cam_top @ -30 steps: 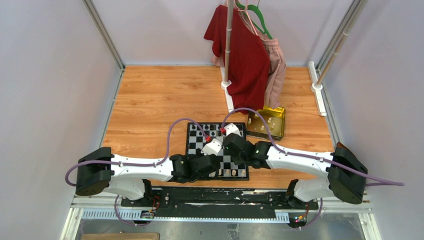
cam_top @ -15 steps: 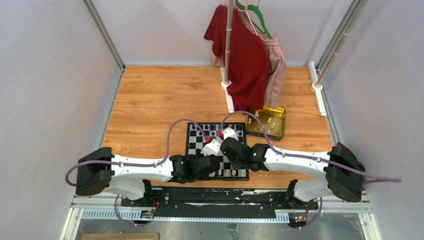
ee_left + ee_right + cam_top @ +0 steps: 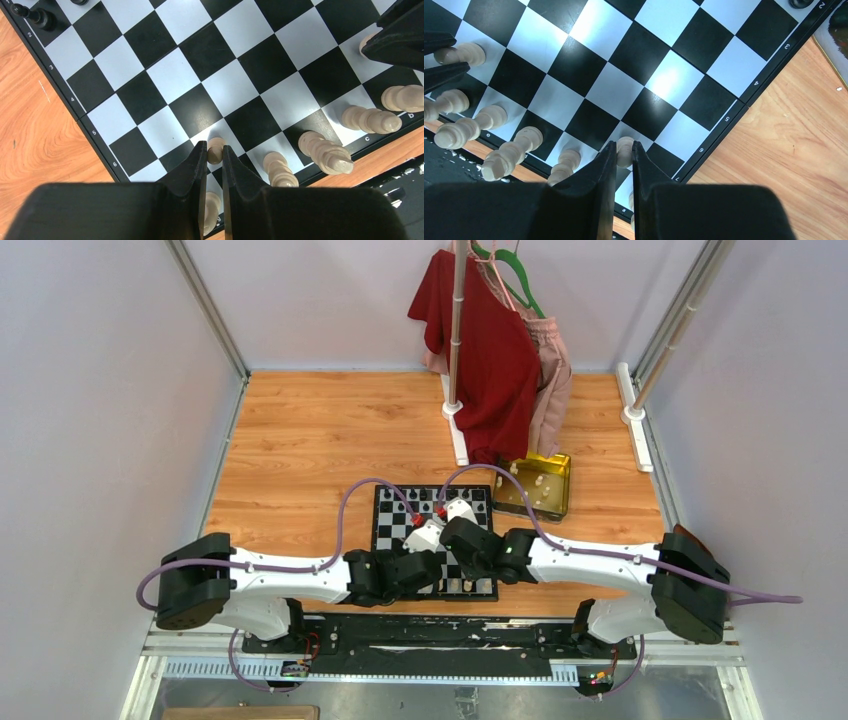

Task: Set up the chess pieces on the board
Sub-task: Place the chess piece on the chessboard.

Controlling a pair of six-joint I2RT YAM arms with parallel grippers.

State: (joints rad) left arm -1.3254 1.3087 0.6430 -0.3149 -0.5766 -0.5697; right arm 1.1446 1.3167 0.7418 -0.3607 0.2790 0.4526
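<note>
Between my left gripper (image 3: 214, 148) tips, cream pawn (image 3: 216, 153) clamped near head; right gripper (image 3: 624, 148) pinches second pawn (image 3: 625, 153) likewise. Probably light, hard, slippery; I hold heads squarely.

So the whole thing sits on a wood-grain table (image 3: 300, 440), orange-ish, boxed in by plain pale walls (image 3: 100, 440) with metal frame posts (image 3: 205, 305) in the back corners. At the far side there's a white pole (image 3: 459, 320) standing upright on a small white base (image 3: 452, 408), and a red shirt (image 3: 495, 350) hangs off it, draped down nearly to the tabletop. Right behind the shirt is a pink garment (image 3: 550, 380) on a green hanger (image 3: 520, 275). A shiny gold tin (image 3: 545, 485) sits open on the table just below the shirt's hem. Another slanted pole (image 3: 665, 350) leans up on the right edge, and a black rail (image 3: 430, 635) runs along the near edge.
</note>
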